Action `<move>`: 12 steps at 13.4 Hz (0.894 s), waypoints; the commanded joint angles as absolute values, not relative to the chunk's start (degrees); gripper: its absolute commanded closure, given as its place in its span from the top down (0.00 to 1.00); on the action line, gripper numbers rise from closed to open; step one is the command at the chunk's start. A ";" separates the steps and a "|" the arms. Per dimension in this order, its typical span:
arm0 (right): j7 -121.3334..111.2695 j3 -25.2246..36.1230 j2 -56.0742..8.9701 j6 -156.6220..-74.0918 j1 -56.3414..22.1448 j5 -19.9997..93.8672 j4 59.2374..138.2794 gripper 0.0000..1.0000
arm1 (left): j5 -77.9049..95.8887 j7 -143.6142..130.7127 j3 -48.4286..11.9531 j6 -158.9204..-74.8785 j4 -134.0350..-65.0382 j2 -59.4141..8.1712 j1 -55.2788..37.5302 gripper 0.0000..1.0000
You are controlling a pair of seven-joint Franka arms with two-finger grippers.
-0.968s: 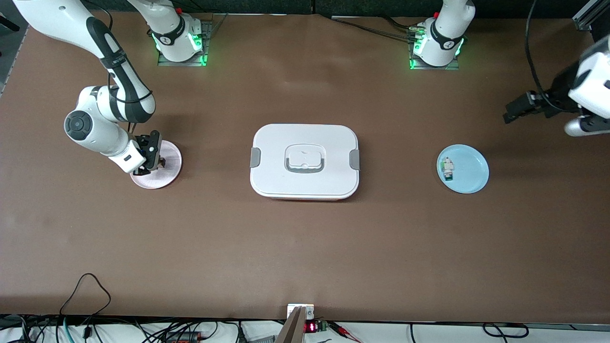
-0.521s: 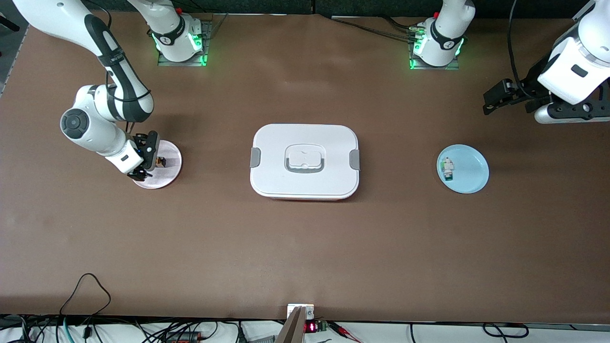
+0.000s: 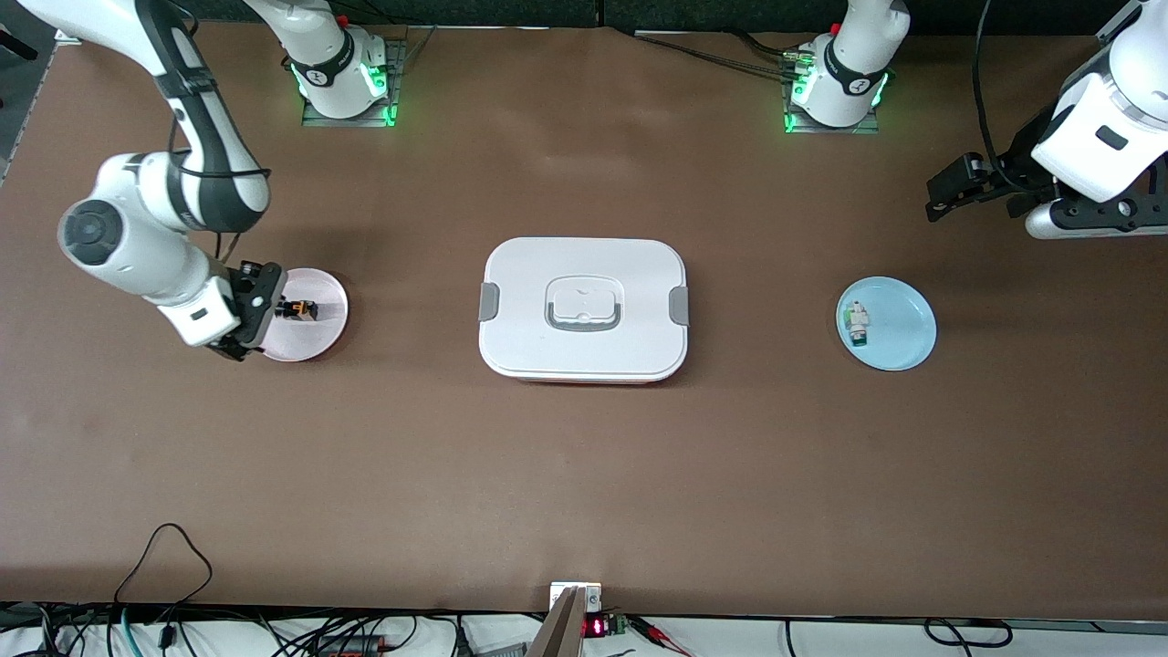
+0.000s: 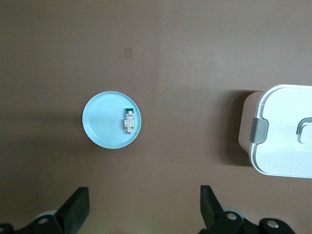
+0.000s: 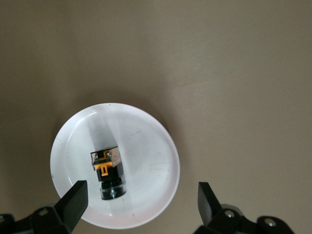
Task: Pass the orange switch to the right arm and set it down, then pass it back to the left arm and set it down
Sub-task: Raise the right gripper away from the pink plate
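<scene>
Switch status: orange switch lies on its side on the pink plate, toward the right arm's end of the table, not held by anything. Right wrist view shows it w/ black barrel and orange tab, resting on the plate's inner surface, roughly centred.

Right gripper hangs just over the plate's edge nearest that arm's end of the table, jaws spread wide, nothing between them. In the right wrist view the two fingertips sit well apart on either side of the plate, switch lying free between and below them.

Left gripper is up in the air over bare table near the left arm's end, away from the blue plate; arm waits there. Jaws wide too, empty; left wrist view shows both fingertips far apart w/ only table between.

Blue plate holds a small white-and-green component, lying near the rim on the box's side.

Box sits mid-table between the two plates, lid on, grey latches at both ends, well apart from both grippers.
</scene>
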State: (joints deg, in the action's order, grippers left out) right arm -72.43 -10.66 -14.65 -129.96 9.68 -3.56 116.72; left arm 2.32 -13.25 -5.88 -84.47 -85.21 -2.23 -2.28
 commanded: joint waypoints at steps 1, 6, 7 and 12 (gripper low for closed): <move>-69.71 -11.43 -13.54 -121.93 10.37 -1.42 109.54 1.00 | 1.85 -11.61 -5.71 -83.41 -83.14 -3.43 -2.29 1.00; -48.39 -11.34 -12.84 -110.49 10.20 1.93 100.03 1.00 | -1.74 -9.23 -5.71 -85.25 -83.85 -3.52 -2.02 1.00; -43.29 -11.25 -12.48 -109.26 9.41 1.93 99.06 1.00 | -2.11 -9.23 -5.71 -85.86 -84.11 -3.52 -2.02 1.00; 5.61 -9.41 -12.39 -99.26 2.91 8.17 92.48 1.00 | -1.93 -9.05 -5.71 -86.13 -84.90 -3.34 -1.93 1.00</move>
